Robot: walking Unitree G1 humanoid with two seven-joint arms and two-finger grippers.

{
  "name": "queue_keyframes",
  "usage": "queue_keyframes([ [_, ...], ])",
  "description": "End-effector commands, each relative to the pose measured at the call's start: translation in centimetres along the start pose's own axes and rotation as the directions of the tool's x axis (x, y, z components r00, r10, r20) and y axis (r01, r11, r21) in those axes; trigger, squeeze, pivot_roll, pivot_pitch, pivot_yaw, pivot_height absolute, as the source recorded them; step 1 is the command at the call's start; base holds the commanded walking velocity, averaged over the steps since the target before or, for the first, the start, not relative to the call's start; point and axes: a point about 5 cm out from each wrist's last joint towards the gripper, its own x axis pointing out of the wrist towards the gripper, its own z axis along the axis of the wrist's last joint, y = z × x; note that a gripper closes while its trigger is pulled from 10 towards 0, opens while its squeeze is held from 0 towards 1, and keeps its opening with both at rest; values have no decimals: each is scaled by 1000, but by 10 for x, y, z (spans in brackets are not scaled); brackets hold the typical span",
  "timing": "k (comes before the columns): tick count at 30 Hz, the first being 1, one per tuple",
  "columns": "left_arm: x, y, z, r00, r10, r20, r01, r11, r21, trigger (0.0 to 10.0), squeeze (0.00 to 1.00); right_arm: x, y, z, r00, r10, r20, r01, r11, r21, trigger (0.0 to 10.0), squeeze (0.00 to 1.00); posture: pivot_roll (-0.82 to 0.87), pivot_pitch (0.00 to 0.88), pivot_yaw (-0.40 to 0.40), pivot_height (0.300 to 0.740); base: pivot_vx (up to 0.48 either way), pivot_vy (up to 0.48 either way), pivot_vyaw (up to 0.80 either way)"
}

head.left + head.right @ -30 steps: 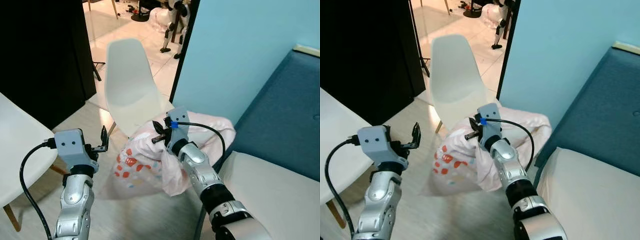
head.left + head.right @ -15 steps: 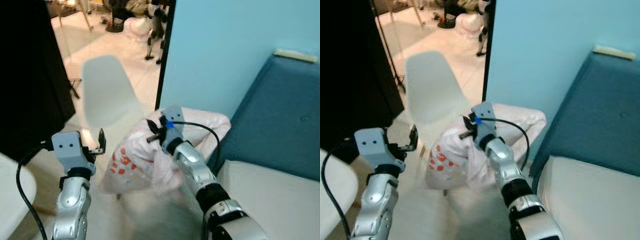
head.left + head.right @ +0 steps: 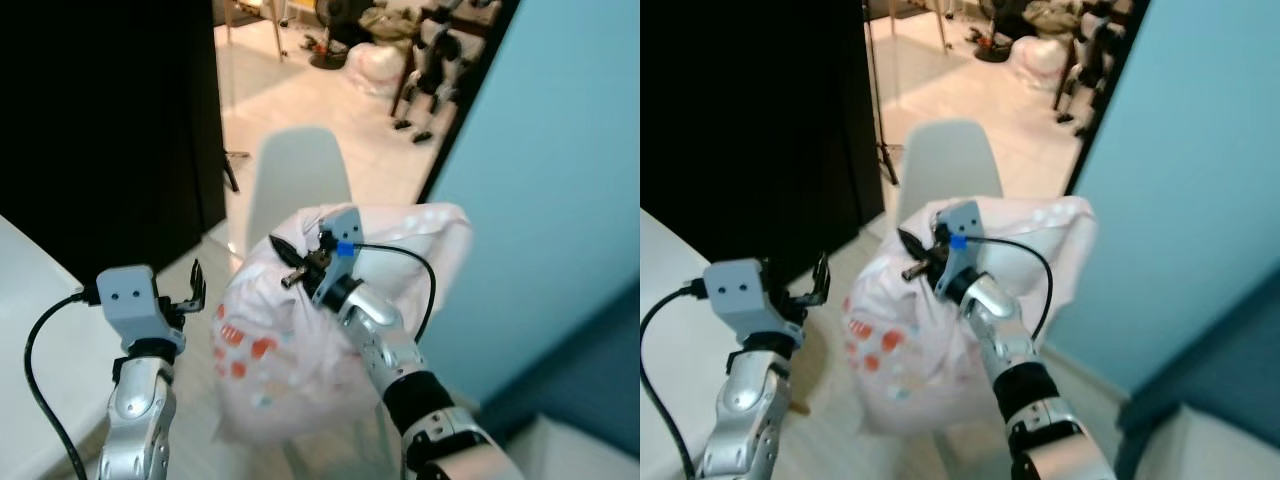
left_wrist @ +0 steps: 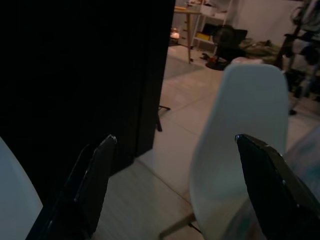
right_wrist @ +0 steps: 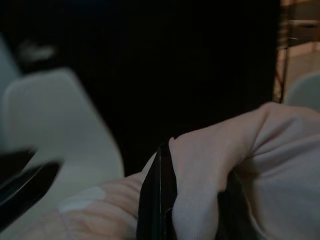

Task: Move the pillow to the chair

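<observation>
Black fingers of the right gripper (image 3: 291,262) pinch a fold of the pillow (image 3: 275,350). It is soft and pale pink with red spots, hanging in the air before the white chair (image 3: 300,175). Beside it, the left gripper (image 3: 193,288) is spread wide, holding nothing.

Left wrist camera: I'm looking along my spread fingers at the white chair.

My left gripper (image 4: 175,185) has its two black fingers (image 4: 95,180) wide apart, one at each side of the frame, with nothing between them. Past them stands the white chair (image 4: 240,145), its curved back upright and one thin leg showing below, on a pale tiled floor (image 4: 150,200). A large black panel (image 4: 75,70) stands beside the chair. Beyond the chair I can make out a lit room with a wooden table (image 4: 192,20) and dim clutter I cannot identify.
</observation>
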Motion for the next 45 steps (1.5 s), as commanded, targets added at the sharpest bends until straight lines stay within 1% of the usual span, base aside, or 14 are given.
queue_keyframes([
  [1,-1,-6,-3,1000,-18,-16,18,1000,-9,10000,0,3,-8,12,997,-59,58,57,998,39,10000,0,32,62,-111,740,480,0,0],
  [4,-1,-8,-4,999,-25,-20,25,1000,-8,10000,0,2,-15,13,994,-101,43,99,994,55,10000,0,29,59,-110,740,480,0,0],
  [8,-1,-9,-5,999,-35,-24,34,999,-9,10000,0,3,-18,16,992,-113,56,105,987,125,10000,0,26,54,-110,740,480,0,-153],
  [14,-1,-11,-6,999,-44,-28,44,999,-11,10000,0,4,-21,20,990,-126,56,118,984,134,10000,0,27,43,-110,740,480,0,-743],
  [18,0,-12,-6,998,-48,-27,48,998,-27,10000,0,6,-25,30,983,-158,94,142,978,154,10000,0,29,37,-107,740,480,0,-769],
  [26,-2,-15,-9,998,-58,-36,56,997,-60,10000,0,6,-40,47,967,-217,133,198,970,143,10000,0,28,47,-107,740,0,0,-769],
  [30,-5,-18,-12,997,-65,-48,62,996,-64,10000,0,5,-46,51,964,-237,117,234,971,43,10000,0,29,48,-105,740,0,0,-769],
  [32,-5,-18,-13,997,-65,-51,62,996,-64,10000,0,4,-49,47,960,-272,70,275,961,-37,10000,0,28,47,-105,740,0,0,-763],
  [33,-5,-18,-13,997,-65,-51,61,996,-65,10000,0,3,-52,45,953,-300,49,304,942,-144,10000,0,31,51,-105,740,0,0,-756],
  [35,-6,-18,-13,997,-65,-51,61,996,-65,10000,0,3,-52,44,950,-309,44,312,934,-176,10000,0,31,51,-104,740,0,0,-756],
  [36,-6,-18,-13,997,-63,-52,59,996,-65,10000,0,1,-56,45,933,-356,46,354,893,-279,10000,0,34,54,-104,740,0,0,-756],
  [37,-6,-18,-13,997,-62,-53,59,996,-64,10000,0,0,-58,46,925,-377,50,373,870,-322,10000,0,34,54,-104,740,0,0,-756],
  [43,-9,-17,-14,996,-61,-59,57,996,-62,10000,0,-1,-63,57,892,-435,119,441,784,-436,10000,0,34,65,-101,740,0,0,-750],
  [45,-9,-17,-14,996,-61,-61,58,996,-63,10000,0,-1,-64,58,887,-445,127,451,769,-453,10000,0,34,65,-99,740,0,0,-750],
])
